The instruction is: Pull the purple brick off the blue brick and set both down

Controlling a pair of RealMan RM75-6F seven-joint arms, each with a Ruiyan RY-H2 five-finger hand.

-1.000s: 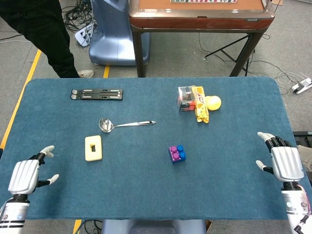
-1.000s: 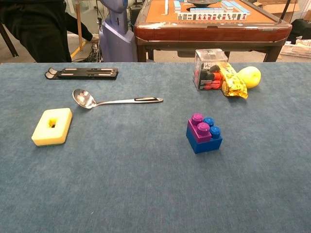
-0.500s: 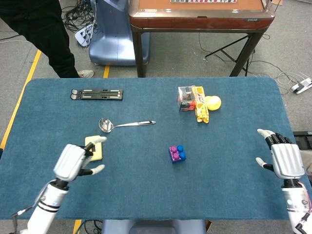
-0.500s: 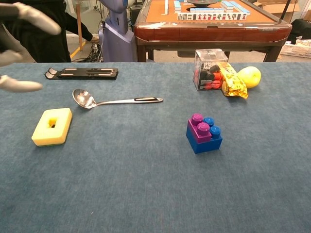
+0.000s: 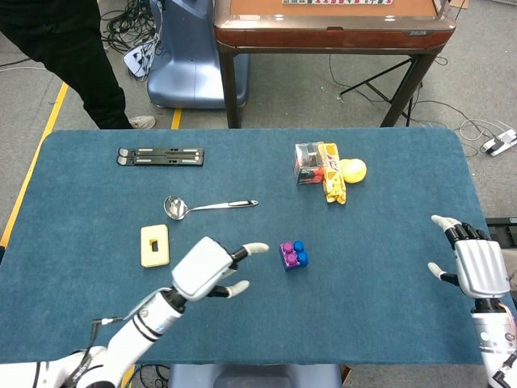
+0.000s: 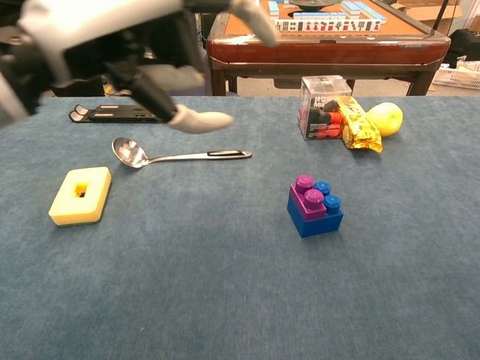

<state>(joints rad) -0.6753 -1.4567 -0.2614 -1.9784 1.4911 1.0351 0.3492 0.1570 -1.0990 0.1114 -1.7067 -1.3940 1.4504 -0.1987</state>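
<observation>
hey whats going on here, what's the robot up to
A two-armed robot is about to separate two stacked toy bricks on a blue table. The purple brick sits on the blue brick, with nothing touching them. The left robot hand is open and reaching toward the bricks, still well above them. The right robot hand hovers open near the table's right edge. A ladle and a yellow block lie nearby.

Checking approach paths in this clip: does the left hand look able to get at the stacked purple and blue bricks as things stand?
Probably yes. The left hand is open, fingers pointing at the purple brick on the blue brick, with only bare table between them. The ladle and yellow sponge lie off that line.
</observation>
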